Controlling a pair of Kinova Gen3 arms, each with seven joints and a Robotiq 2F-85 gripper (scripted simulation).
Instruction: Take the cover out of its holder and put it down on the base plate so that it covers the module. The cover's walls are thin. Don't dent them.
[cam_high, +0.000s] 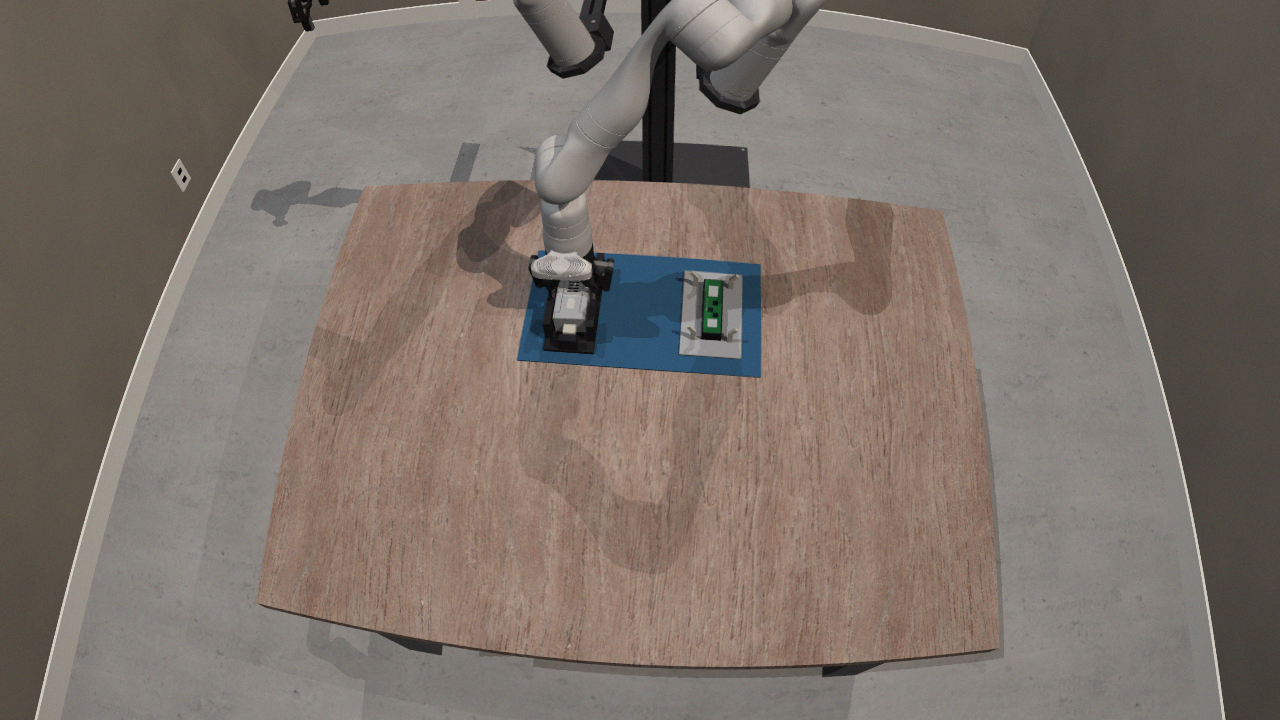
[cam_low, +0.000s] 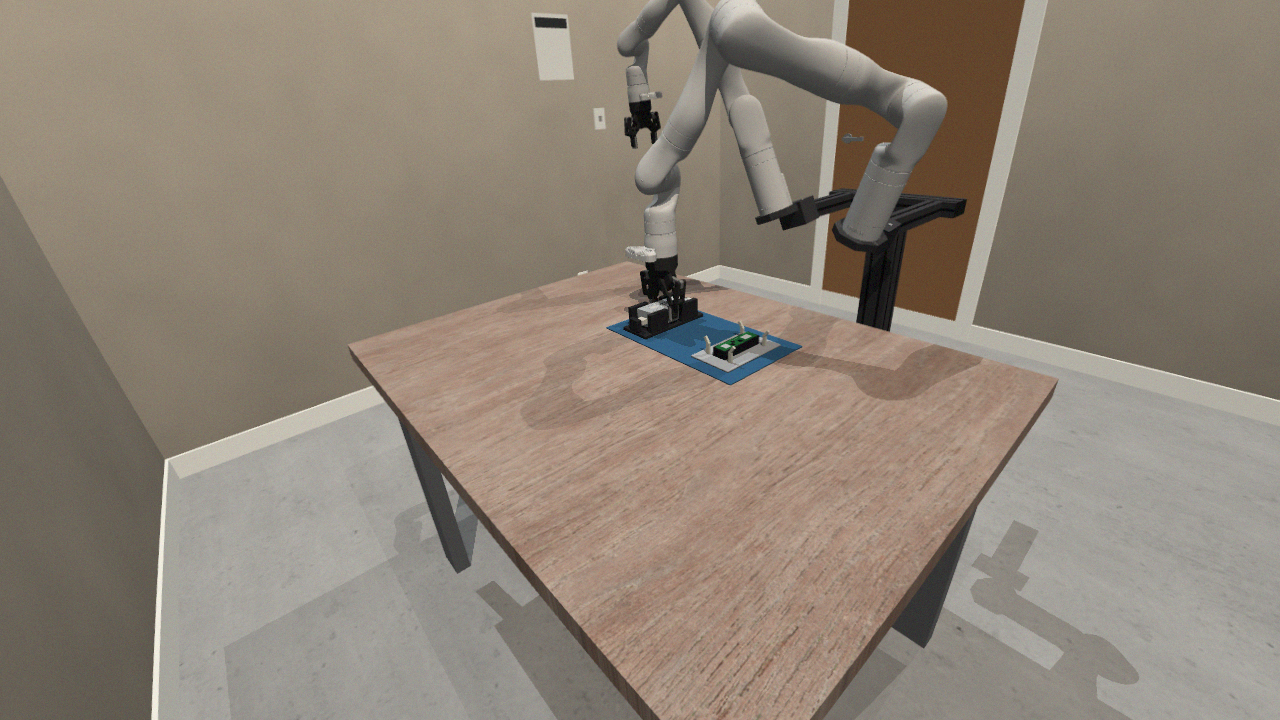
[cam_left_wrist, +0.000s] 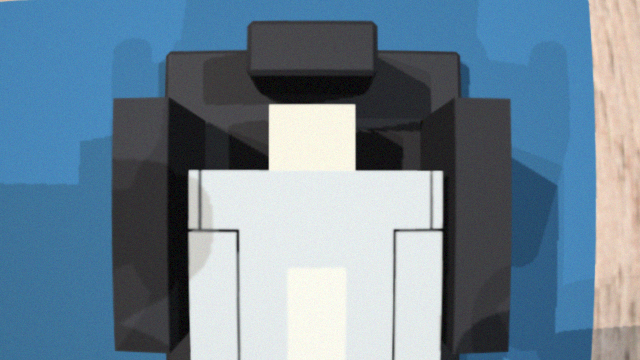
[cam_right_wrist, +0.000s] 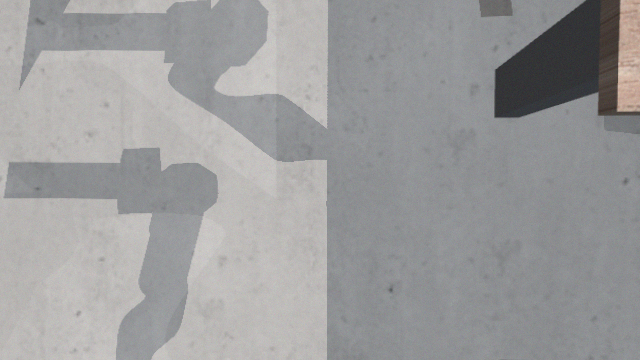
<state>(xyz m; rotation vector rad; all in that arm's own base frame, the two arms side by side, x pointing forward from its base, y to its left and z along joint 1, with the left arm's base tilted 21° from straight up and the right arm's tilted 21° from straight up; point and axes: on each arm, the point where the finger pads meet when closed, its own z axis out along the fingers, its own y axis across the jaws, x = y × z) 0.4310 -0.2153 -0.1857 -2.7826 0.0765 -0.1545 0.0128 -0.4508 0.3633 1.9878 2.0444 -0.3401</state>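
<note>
The light grey cover (cam_high: 570, 308) (cam_low: 651, 310) (cam_left_wrist: 320, 205) sits in its black holder (cam_high: 568, 347) (cam_left_wrist: 140, 225), between the side walls. A cream tab shows at its end. My left gripper (cam_high: 572, 288) (cam_low: 665, 302) points down over the holder, its fingers partly closed on either side of the cover. It looks open; the fingertips are largely hidden and contact cannot be seen. The green-topped module (cam_high: 712, 308) (cam_low: 735, 344) sits uncovered on the pale base plate (cam_high: 689, 347) (cam_low: 703, 359). My right gripper (cam_low: 644, 141) is open and empty, high up away from the table.
Holder and base plate lie on a blue mat (cam_high: 640, 349) (cam_left_wrist: 40, 280) on the wooden table (cam_high: 626, 429) (cam_low: 671, 474). Several thin pale posts stand around the module near the plate's corners. The right wrist view shows floor and a table edge (cam_right_wrist: 608, 60).
</note>
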